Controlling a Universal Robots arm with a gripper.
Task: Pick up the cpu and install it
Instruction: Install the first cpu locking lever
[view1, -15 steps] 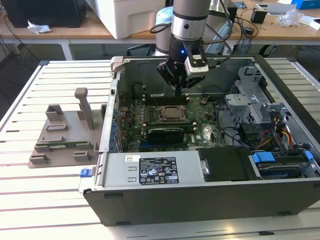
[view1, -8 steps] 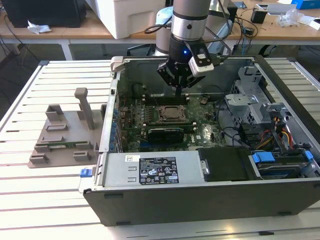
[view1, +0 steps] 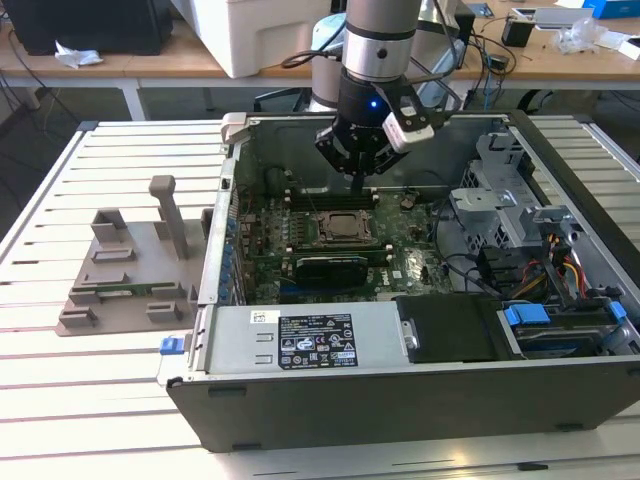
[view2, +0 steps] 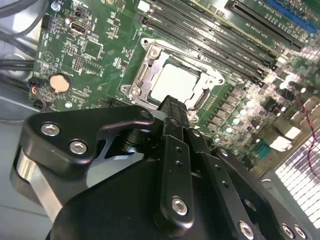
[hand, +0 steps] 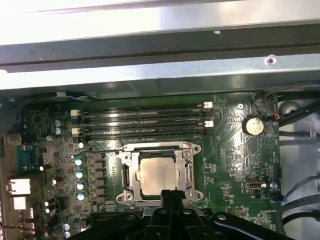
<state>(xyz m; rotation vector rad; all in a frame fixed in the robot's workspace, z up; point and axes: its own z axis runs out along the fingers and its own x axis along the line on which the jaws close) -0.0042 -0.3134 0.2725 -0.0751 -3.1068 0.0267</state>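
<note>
The cpu (hand: 157, 175) is a silver-grey square lying flat inside the metal socket frame (hand: 125, 172) on the green motherboard of the open computer case (view1: 420, 395). In the second wrist view the cpu (view2: 175, 82) sits just beyond the black fingertips. My gripper (hand: 169, 194) hangs a short way above the socket's edge with its fingers together and nothing between them. In the exterior view my gripper (view1: 358, 182) points down above the cpu (view1: 345, 226), apart from it. My gripper (view2: 172, 102) covers one edge of the socket frame (view2: 137, 75).
Empty memory slots (hand: 142, 120) run beside the socket. A black card (view1: 330, 268) lies on its near side. A drive cage with cables (view1: 500, 210) fills the case on the exterior view's right. A grey parts holder (view1: 120, 270) stands on the slatted table at the exterior view's left.
</note>
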